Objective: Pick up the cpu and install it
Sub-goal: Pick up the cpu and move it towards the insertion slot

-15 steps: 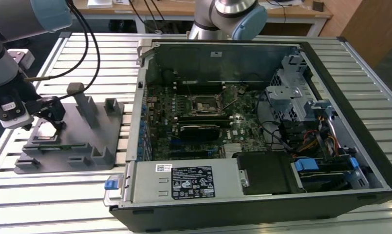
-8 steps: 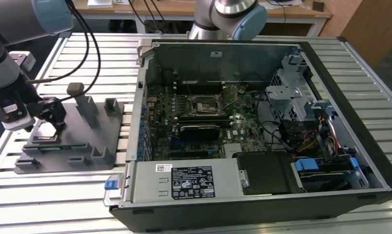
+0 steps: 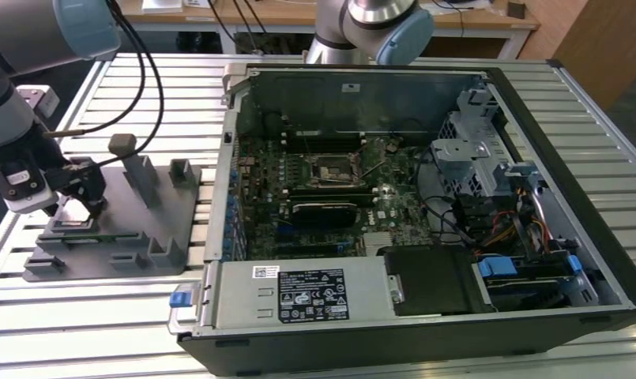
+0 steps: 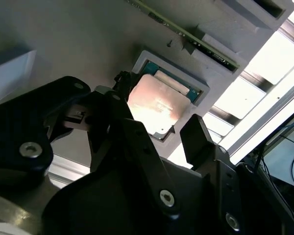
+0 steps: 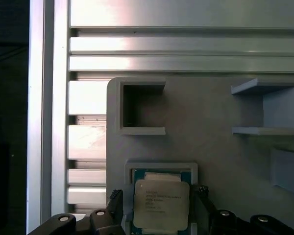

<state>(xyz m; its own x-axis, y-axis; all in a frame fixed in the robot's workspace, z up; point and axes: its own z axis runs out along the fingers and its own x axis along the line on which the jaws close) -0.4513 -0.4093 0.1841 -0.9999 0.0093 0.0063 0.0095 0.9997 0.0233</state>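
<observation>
A slatted aluminium table [image 3: 107, 332] carries everything. In both wrist views the gripper [image 5: 159, 198] hangs spread, a finger on each side of the cpu [image 5: 161, 208], gripping nothing. The chip lies flat in its recess in the grey fixture [image 5: 210, 112]. Well apart stands the open computer case [image 3: 570, 103] with its motherboard socket [image 3: 326, 168]. I judge this the pick-up step, and the grasp calls for square contact on opposite edges

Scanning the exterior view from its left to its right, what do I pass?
Gripper → grey holder's tall post → black socket frame → metal drive cage → black case wall.
</observation>
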